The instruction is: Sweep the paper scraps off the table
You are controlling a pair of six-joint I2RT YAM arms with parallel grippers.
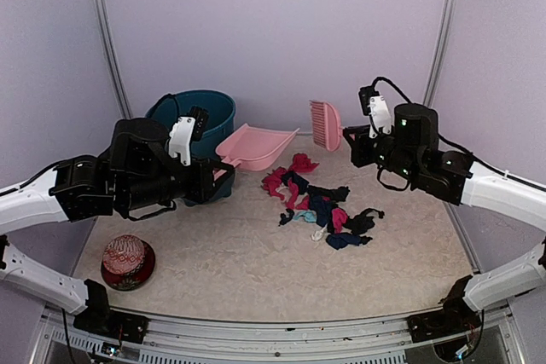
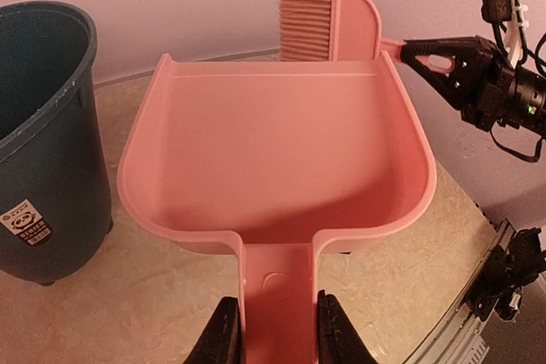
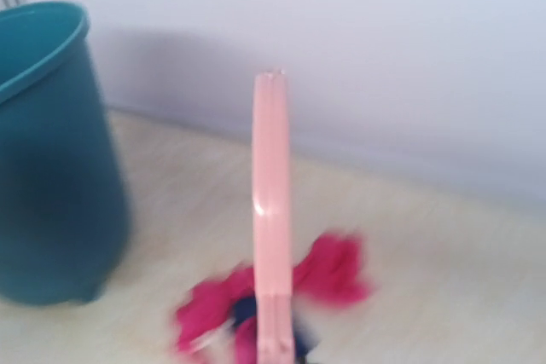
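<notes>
The paper scraps [image 1: 320, 202], black, magenta, blue and teal, lie in a loose pile on the middle of the table [image 1: 239, 262]. My left gripper [image 1: 223, 173] [image 2: 277, 338] is shut on the handle of the pink dustpan [image 1: 256, 147] [image 2: 273, 151], which is empty and points toward the back wall, left of the pile. My right gripper [image 1: 348, 135] [image 2: 437, 59] is shut on the handle of the pink brush [image 1: 326, 124] [image 2: 328, 23], which hangs above the far end of the pile. The right wrist view is blurred: the brush [image 3: 271, 210] shows edge-on over magenta scraps [image 3: 333, 268], and the fingers are hidden.
A teal bin [image 1: 200, 115] [image 2: 43, 142] [image 3: 51, 159] stands at the back left, just beside the dustpan. A red patterned ball in a dark bowl [image 1: 128, 262] sits at the front left. Lilac walls close the back and both sides, and a metal rail runs along the near edge.
</notes>
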